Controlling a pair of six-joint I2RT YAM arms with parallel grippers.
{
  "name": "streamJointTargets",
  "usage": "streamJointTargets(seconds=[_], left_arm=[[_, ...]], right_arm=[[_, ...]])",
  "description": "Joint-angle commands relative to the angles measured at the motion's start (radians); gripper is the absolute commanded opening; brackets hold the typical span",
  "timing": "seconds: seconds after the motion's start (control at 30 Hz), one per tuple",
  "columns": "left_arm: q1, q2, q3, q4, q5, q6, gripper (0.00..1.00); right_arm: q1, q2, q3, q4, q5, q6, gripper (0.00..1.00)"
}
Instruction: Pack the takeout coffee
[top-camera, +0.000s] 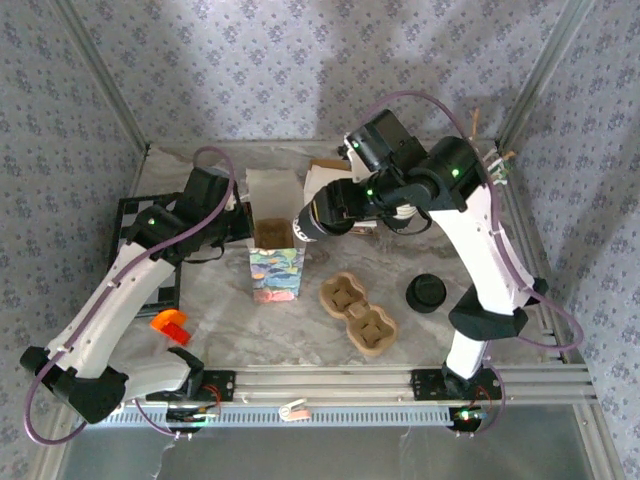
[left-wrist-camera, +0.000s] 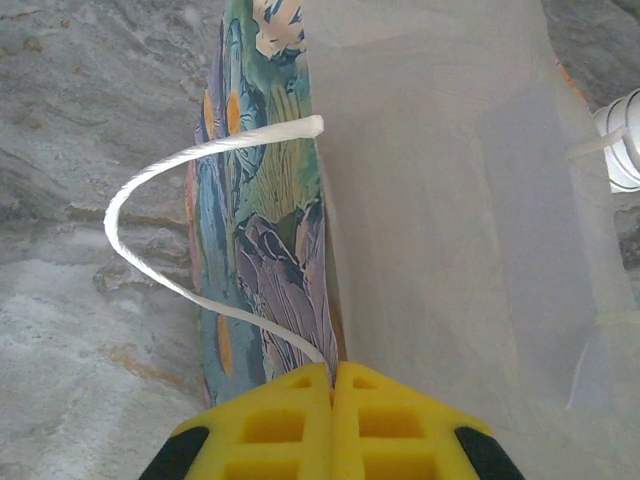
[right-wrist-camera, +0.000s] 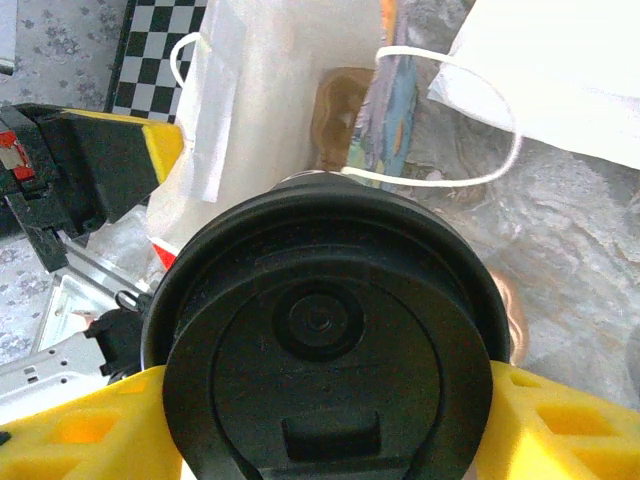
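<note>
My left hand (left-wrist-camera: 332, 405) seems clamped on the bag (left-wrist-camera: 270, 220) rim, to hold it open for the takeout coffee (right-wrist-camera: 320, 320) gripped in my right hand (right-wrist-camera: 325, 430) nearby.

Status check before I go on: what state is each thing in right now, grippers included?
bag: upright, mouth open.
coffee: lid on, held in the air, not yet in the bag.
left gripper: shut on the bag's rim.
right gripper: shut on the coffee.
tray: both hollows empty.
loose lid: lying right of the tray, untouched.
</note>
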Motion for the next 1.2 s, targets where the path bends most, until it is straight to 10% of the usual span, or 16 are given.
streamJointTargets(seconds=[0.0, 1.17], left_arm=[[-0.001, -0.021, 0.008, 0.04, 0.038, -0.045, 0.0], [-0.094, -0.114, -0.12, 0.233, 0.022, -0.327, 0.0]], right_arm=[[-0.013, 0.031, 0.039, 0.0, -0.067, 0.024, 0.65], [-0.004, 0.18, 0.105, -0.015, -0.063, 0.085, 0.63]])
